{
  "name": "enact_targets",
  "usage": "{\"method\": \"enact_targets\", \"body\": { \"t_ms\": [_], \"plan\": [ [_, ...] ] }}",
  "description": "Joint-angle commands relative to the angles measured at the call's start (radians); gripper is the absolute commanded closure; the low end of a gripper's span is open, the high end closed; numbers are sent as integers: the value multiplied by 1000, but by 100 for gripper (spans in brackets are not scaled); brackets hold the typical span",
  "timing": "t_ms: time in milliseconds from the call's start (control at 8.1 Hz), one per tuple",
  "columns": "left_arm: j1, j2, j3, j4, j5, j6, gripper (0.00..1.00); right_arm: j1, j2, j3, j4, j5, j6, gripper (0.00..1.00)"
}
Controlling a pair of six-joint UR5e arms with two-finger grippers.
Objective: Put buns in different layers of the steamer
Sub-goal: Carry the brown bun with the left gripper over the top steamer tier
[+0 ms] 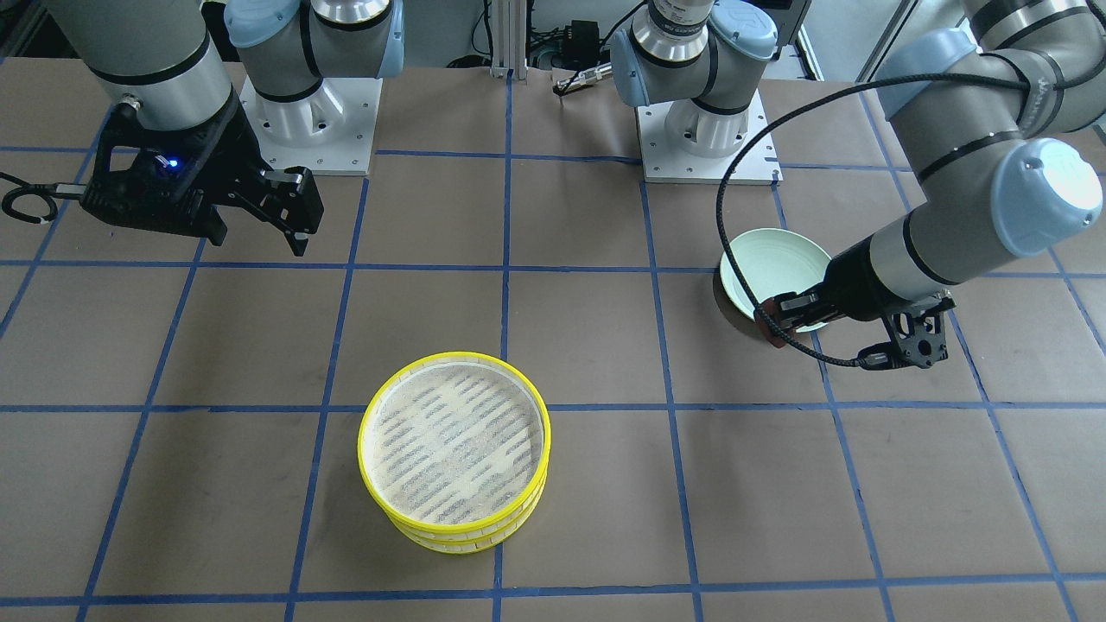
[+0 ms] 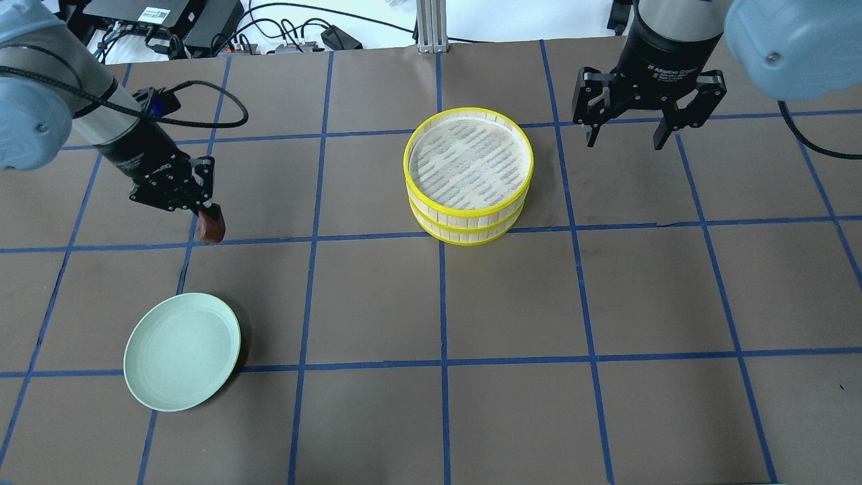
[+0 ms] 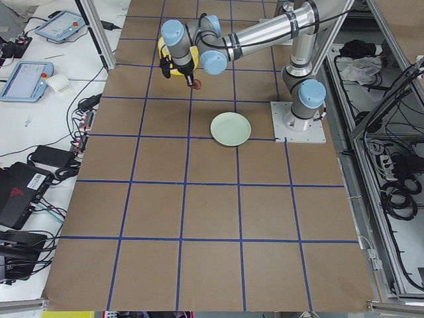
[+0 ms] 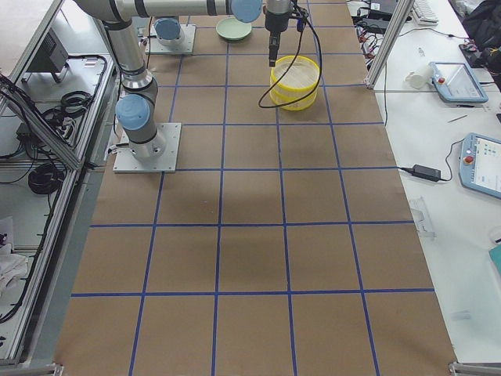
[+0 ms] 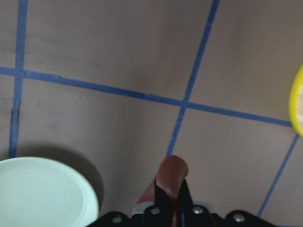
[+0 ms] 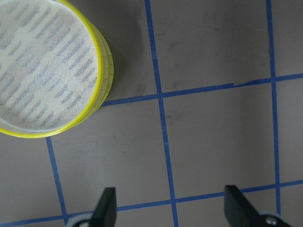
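Your bench (image 2: 512,296) holds the stacked steamer (image 2: 468,175), left gripper (image 2: 207,219) at its nine o'clock clamped on the reddish-brown bun (image 2: 213,231), right gripper (image 2: 625,138) at three o'clock spread apart.

Only readable text: small white print, roughly "2F Adaptive Gripper", on the right gripper (image 2: 625,140) body, overhead view.

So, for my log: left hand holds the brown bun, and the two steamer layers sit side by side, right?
No: the steamer layers are stacked, one atop the other, per the overhead view. The left hand does hold the brown bun.
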Motion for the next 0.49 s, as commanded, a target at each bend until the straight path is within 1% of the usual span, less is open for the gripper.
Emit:
{"method": "enact_targets", "body": {
  "t_ms": [0, 123, 370],
  "plan": [
    [-133, -1, 72, 159, -142, -225, 100, 0, 1, 1, 0, -2, 0, 17],
    [-156, -11, 71, 229, -197, -277, 100, 0, 1, 3, -3, 0, -2, 17],
    [-186, -26, 71, 312, -270, -327, 100, 0, 1, 3, -7, 0, -20, 17]
  ]
}}
